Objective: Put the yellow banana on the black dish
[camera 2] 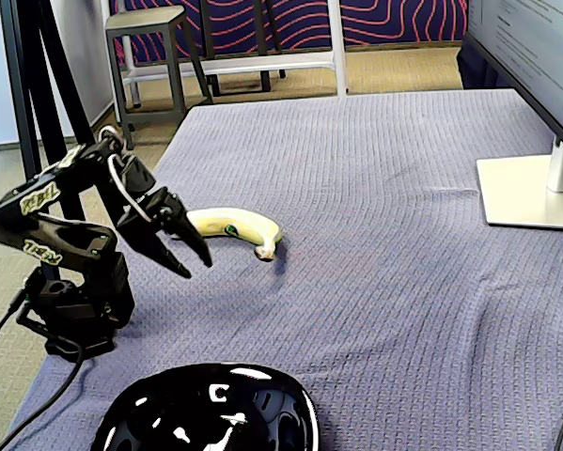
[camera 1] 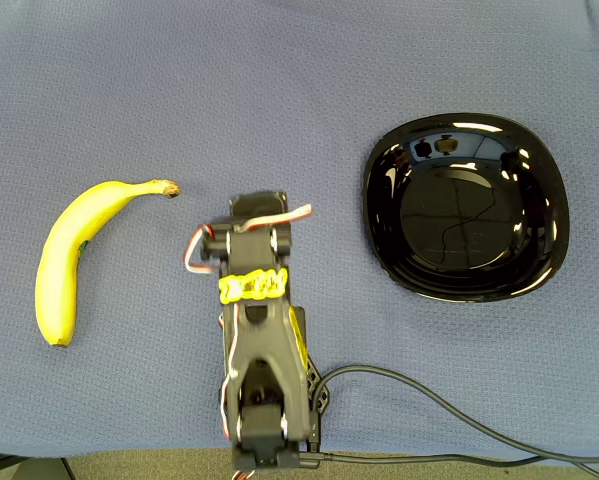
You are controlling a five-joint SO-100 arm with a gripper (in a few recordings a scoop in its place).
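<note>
Overhead view. Bench (camera 1: 299,80): covered in a blue-grey woven cloth. Yellow banana (camera 1: 67,260): lies flat on the cloth at the left, curved, brown stem tip pointing to the upper right, a small green sticker on its side; untouched by anything. Black dish (camera 1: 466,208): glossy, rounded-square, shallow, at the right of the cloth, with bright reflections across its inside; nothing in it. Arm (camera 1: 264,360): black, with yellow fittings and red-and-white wires, rising from the lower edge at centre, between banana and dish. Gripper (camera 1: 257,208): seen from above at the arm's upper end, near the banana's stem tip but apart from it; finger spread cannot be judged from this angle. Black cable (camera 1: 459,420): runs from the arm's base to the lower right.

Fixed view. Arm (camera 2: 65,235): at the left, base on the bench edge, folded forward. Gripper (camera 2: 195,260): two dark fingers parted with a clear gap between them, tips pointing down toward the cloth, holding nothing. Yellow banana (camera 2: 236,225): lies on the cloth just beyond the gripper, stem end toward the right, sticker facing up. Black dish (camera 2: 206,413): at the lower edge, well apart from the banana. Monitor stand (camera 2: 535,188): grey base on the right. Stool (camera 2: 149,47): on the floor behind the bench.
</note>
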